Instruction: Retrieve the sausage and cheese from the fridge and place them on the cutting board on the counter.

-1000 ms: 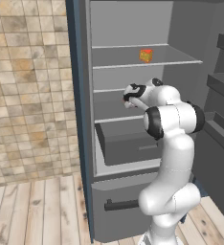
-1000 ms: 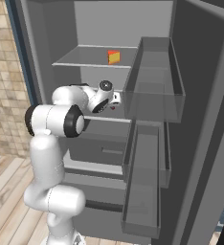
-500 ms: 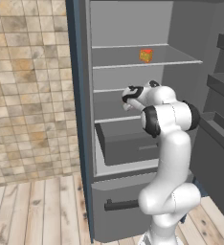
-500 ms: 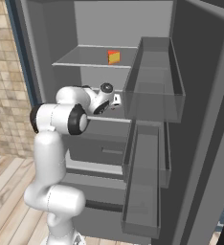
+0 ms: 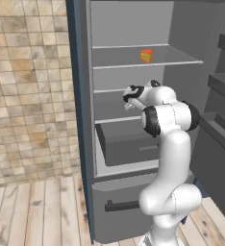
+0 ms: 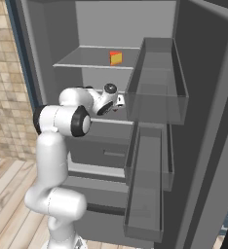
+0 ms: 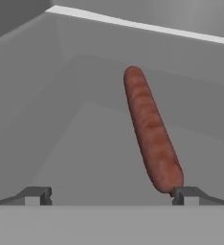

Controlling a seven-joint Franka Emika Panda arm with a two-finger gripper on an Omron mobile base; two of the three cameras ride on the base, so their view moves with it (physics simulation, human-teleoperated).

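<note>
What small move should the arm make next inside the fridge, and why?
Probably shift the open end effector sideways toward the sausage. The sausage lies on the fridge shelf with its near end at one fingertip, not between the two, so closing now would likely miss it.

sausage (image 7: 151, 134): near end hidden behind one fingertip (image 7: 190, 195) | contact perhaps, cannot be judged | fridge (image 5: 133, 144): top cut off

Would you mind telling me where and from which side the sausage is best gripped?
Probably mid-length, jaws closing across its narrow width. The sausage lies flat on the fridge shelf, running away from the open gripper with its near end by the right fingertip, so shift right first.
</note>
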